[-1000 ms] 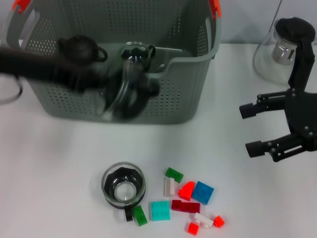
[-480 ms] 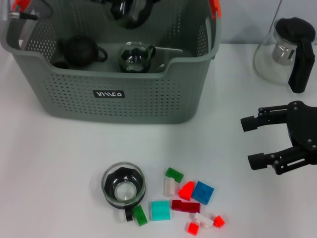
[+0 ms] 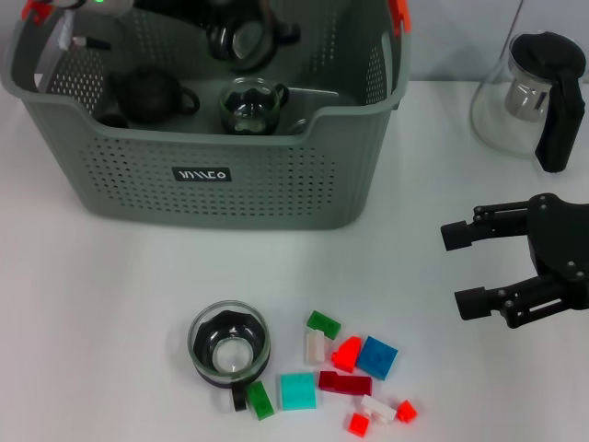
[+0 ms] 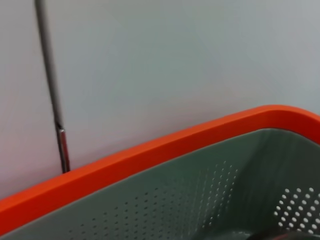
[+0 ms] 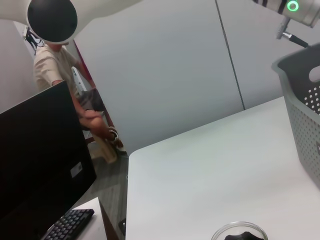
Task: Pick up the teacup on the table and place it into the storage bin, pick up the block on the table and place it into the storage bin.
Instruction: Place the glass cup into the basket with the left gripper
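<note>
One teacup (image 3: pixel 229 349) on table (image 3: pixel 101 304) beside blocks (image 3: pixel 352 367), well short of bin (image 3: pixel 212 166). Left gripper (image 3: pixel 241 37) over bin, grip unclear. Right gripper (image 3: pixel 469 268) spread wide, empty.

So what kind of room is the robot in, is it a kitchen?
Probably not a kitchen, more likely a lab or office. The right wrist view shows a computer monitor with a keyboard and plain partition walls, and the white table is a staged setup.
</note>
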{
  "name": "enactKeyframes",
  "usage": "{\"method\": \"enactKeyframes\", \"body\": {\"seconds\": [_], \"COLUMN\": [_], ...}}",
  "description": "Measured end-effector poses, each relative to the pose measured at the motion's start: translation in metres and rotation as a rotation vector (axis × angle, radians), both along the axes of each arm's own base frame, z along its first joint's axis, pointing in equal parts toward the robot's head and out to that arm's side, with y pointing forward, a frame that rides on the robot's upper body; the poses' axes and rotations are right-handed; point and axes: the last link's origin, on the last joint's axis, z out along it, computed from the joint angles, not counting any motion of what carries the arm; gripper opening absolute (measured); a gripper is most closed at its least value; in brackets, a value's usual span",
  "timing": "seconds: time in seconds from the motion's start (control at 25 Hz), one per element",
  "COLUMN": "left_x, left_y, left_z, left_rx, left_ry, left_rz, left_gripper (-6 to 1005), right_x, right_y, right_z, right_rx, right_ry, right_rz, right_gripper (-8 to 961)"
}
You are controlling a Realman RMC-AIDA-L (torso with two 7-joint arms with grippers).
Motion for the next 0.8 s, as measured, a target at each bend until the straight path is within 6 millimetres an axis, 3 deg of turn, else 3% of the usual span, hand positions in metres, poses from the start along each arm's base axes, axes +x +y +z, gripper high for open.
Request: {"method": "enactKeyframes", "body": {"seconds": [0.56,0.8], "left_x": [-0.005,-0.008], "left_y": [-0.007,-0.009], "left_z": [-0.033,-0.038], "left_rx": [-0.061,-0.069], "left_ry": [0.061,0.064], "left_rz": [0.007,0.015], "left_gripper": [84,86], "right_x": [-0.001,-0.002], "right_y": [0.002,0.002], "right_z": [0.000,-0.001], "right_rx": [0.009,0.008], "right_ry": [-0.005,-0.005], "right_rz": [0.011,0.012], "right_gripper": [917,916]}}
